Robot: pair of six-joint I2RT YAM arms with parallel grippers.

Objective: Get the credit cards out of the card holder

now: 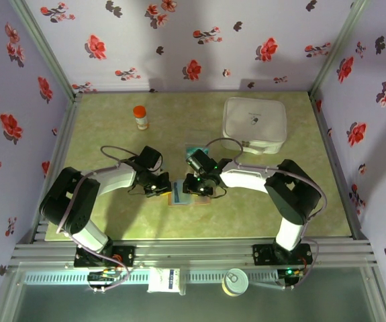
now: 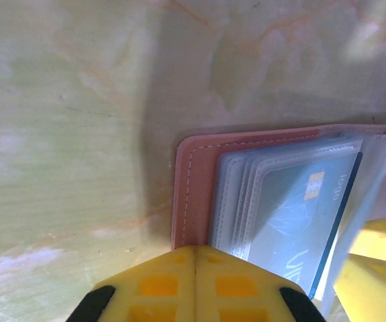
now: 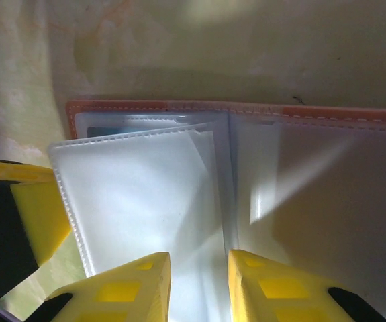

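The card holder lies open on the table between both grippers, its reddish-brown rim framing clear plastic sleeves. A teal-blue credit card sits inside a sleeve. My left gripper is shut, its yellow tips resting over the wallet's outer edge. My right gripper is open, its fingers straddling the clear sleeves near the wallet's fold; a teal sliver peeks out under them. Another teal card lies on the table just behind the right wrist.
An orange-capped bottle stands at the back left. A large white lidded container sits at the back right. The two grippers are close together over the wallet. Floral walls enclose the green table.
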